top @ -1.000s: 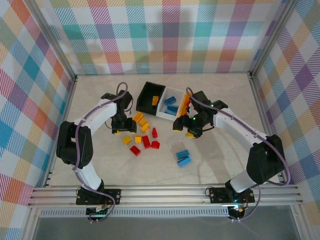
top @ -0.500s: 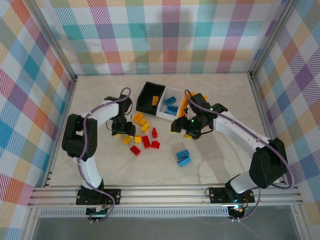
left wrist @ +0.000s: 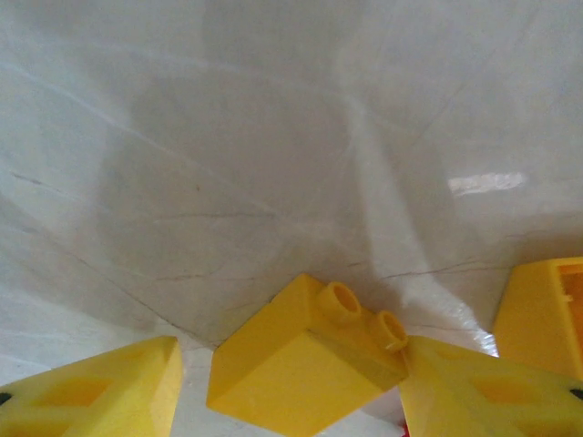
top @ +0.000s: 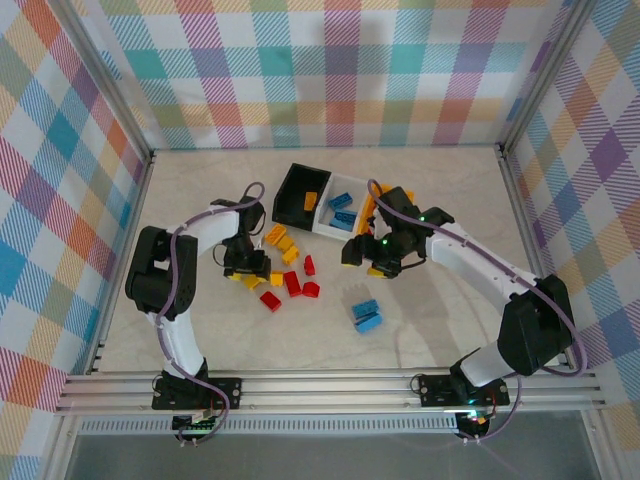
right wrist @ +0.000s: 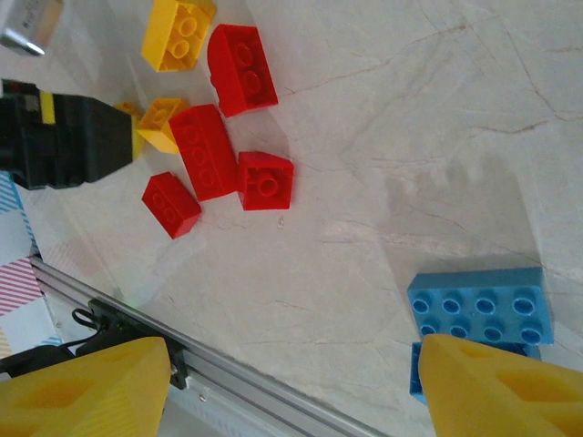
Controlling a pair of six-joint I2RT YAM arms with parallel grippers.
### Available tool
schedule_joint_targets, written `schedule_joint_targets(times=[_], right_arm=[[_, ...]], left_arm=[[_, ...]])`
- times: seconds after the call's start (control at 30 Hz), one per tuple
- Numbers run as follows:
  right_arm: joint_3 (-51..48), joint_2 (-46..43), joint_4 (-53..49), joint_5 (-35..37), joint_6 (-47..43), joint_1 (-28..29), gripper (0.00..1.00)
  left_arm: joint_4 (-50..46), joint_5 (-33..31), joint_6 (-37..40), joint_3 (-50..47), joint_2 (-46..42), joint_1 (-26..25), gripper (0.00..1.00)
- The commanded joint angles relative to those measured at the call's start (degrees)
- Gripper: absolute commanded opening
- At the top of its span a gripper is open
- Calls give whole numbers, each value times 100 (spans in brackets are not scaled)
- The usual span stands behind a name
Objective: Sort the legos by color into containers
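Loose legos lie mid-table: yellow ones (top: 278, 238), red ones (top: 292, 284) and two light blue ones (top: 366, 315). My left gripper (top: 247, 270) is low over a yellow brick (left wrist: 305, 364). Its open yellow fingers (left wrist: 91, 391) straddle that brick, with a gap on the left and the right finger close against it. My right gripper (top: 368, 262) hovers open and empty (right wrist: 291, 391) between the red bricks (right wrist: 205, 150) and the blue bricks (right wrist: 478, 305). The black bin (top: 290, 185) holds a yellow brick, and the white bin (top: 327, 226) holds blue bricks. The yellow-orange bin (top: 368, 208) is partly hidden behind my right arm.
The three bins stand side by side at the back centre, with checked walls on three sides. An aluminium rail (right wrist: 273, 401) runs along the near edge. Bare tabletop lies to the left of my left arm and in front of the bricks.
My left gripper has slid slightly toward the near side over the yellow brick, and its jaws have narrowed a little. My right gripper shifted slightly left, then held still.
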Motion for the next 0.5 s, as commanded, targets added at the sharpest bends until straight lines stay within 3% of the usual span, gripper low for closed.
schedule_joint_targets(times=[0.0, 0.2, 0.47], right_arm=[[-42, -42, 68, -4, 64, 54, 73], [-125, -167, 68, 129, 128, 88, 73], [-57, -106, 66, 137, 169, 150, 73]], left_arm=[[124, 144, 41, -166, -204, 15, 63], [182, 146, 30, -275, -194, -12, 60], [230, 218, -42, -193, -95, -12, 37]])
